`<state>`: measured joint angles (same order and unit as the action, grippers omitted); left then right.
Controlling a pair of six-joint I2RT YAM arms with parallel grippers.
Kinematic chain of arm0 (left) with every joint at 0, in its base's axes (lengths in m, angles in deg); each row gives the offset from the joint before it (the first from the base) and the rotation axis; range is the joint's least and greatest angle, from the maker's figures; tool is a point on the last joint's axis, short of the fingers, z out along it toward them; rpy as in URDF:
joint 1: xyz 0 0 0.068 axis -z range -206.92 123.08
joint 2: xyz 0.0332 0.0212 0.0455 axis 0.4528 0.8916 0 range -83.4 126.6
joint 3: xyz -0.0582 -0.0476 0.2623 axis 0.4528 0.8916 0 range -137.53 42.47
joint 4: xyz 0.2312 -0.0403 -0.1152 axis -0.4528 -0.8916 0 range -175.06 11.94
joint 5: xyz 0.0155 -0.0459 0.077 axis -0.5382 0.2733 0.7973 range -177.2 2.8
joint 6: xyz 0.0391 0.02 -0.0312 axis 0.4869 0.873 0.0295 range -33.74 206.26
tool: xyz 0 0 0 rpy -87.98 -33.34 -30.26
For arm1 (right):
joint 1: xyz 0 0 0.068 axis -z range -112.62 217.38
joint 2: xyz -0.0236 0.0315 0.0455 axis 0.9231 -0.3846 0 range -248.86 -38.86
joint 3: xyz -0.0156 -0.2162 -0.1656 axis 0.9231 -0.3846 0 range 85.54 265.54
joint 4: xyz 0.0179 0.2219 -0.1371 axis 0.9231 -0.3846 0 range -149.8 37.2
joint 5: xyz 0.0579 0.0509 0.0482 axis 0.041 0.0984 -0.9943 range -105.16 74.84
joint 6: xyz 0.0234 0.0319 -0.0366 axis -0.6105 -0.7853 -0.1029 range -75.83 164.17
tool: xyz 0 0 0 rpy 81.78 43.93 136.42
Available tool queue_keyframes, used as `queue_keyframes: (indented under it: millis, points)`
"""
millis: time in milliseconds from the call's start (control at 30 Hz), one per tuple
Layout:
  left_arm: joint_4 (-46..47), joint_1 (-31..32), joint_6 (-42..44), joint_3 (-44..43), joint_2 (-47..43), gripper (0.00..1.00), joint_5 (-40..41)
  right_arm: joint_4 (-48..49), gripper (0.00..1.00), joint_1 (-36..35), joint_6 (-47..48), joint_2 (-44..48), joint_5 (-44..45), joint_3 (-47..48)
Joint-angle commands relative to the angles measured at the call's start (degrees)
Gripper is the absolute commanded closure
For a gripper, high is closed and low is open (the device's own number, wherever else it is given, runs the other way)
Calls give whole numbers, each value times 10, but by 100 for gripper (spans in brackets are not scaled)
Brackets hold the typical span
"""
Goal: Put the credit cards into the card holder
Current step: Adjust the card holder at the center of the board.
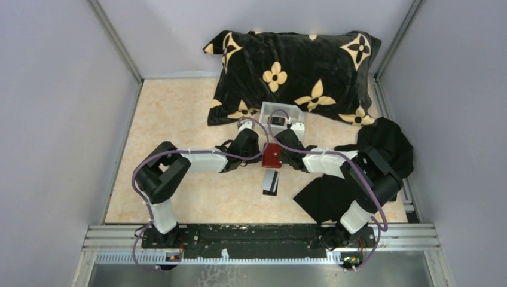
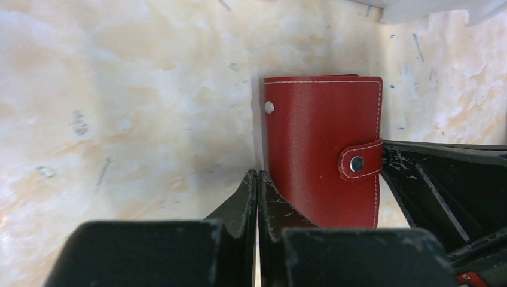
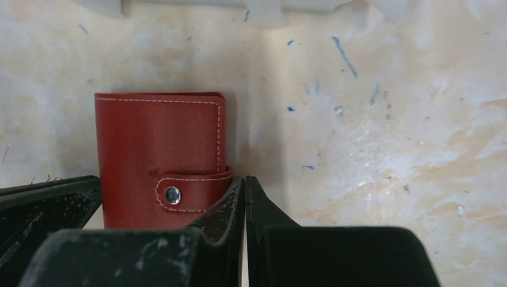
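Flanking the closed card holder (image 2: 323, 149), left gripper (image 2: 257, 179) and right gripper (image 3: 244, 185) sit pressed together, seemingly empty; we judge unsnapping next.

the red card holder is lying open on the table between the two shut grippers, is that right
Not quite. The card holder is folded closed, with its snap strap across the front, as the left wrist view shows. The rest holds: it lies on the table between the left gripper and the right gripper, both shut.
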<state>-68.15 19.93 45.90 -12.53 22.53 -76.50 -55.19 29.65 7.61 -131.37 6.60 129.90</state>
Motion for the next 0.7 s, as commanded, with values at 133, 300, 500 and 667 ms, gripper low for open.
queue_keyframes:
  millis: [133, 300, 500, 667]
  points:
    - [-28, -12, -5, 34, -52, 96, 32, 0, 99, -15, -6, -15, -2, 30]
    - [-49, -19, 2, 33, -80, 94, 57, -21, 94, -7, 20, 19, 39, 25]
    - [-73, -34, 29, 32, -139, 69, 110, -35, 72, 10, 75, 100, 65, 14]
    - [-73, -53, 76, 32, -191, 30, 156, -42, 41, 22, 124, 165, 81, 2]
